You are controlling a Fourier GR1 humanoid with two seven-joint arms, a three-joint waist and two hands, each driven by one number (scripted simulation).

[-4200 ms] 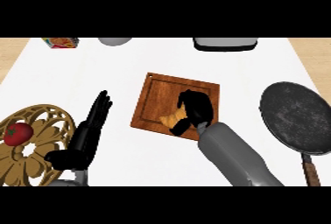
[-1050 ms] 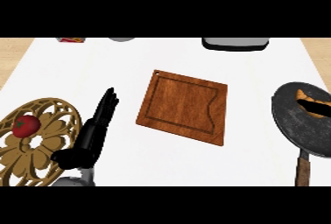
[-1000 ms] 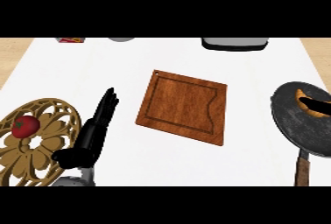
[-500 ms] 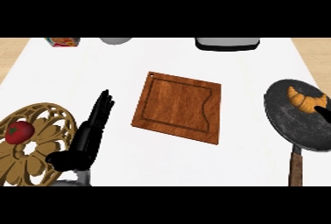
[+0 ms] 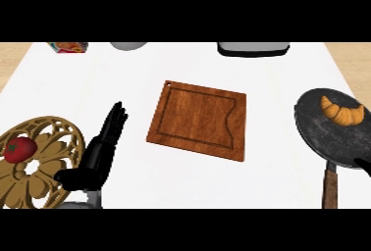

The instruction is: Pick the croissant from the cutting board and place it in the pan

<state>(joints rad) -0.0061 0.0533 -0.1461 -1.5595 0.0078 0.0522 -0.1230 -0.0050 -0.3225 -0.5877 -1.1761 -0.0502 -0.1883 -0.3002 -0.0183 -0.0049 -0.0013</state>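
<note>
Left hand [image 5: 98, 157] fingers [image 5: 115, 120] straight, holding nothing

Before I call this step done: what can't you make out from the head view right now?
- Right hand: only a dark tip shows at the right edge; its fingers cannot be judged.
- Pan: right rim cut off by the edge, handle end by the bottom.
- Items along the far counter edge: cropped at the top, unidentifiable.
- Croissant lies in the pan; its underside contact is hidden.
</note>
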